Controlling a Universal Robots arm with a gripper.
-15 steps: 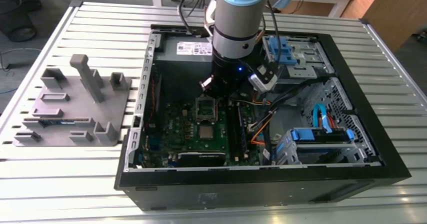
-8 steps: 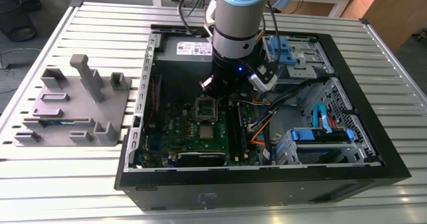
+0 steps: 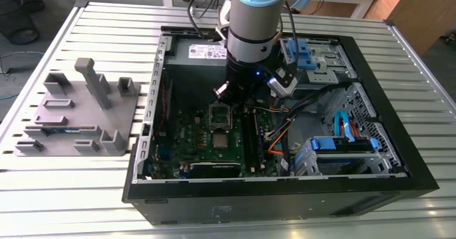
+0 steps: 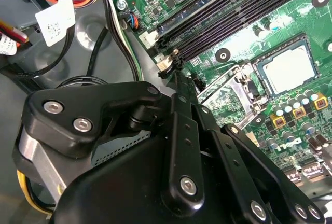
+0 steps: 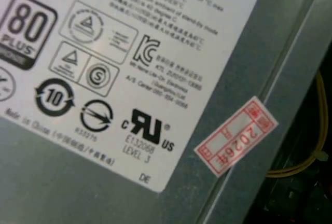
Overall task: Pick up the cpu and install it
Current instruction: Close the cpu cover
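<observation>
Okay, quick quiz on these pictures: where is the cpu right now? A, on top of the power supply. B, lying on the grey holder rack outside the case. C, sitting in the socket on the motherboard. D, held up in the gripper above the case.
C: in the second wrist view the cpu lies flat in the socket on the green motherboard, its retention frame swung open beside it.

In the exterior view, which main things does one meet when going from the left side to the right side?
Grey plastic parts holder → green motherboard inside the black computer case → small silvery square cpu lying on the motherboard → blue-fronted drive cage.
</observation>
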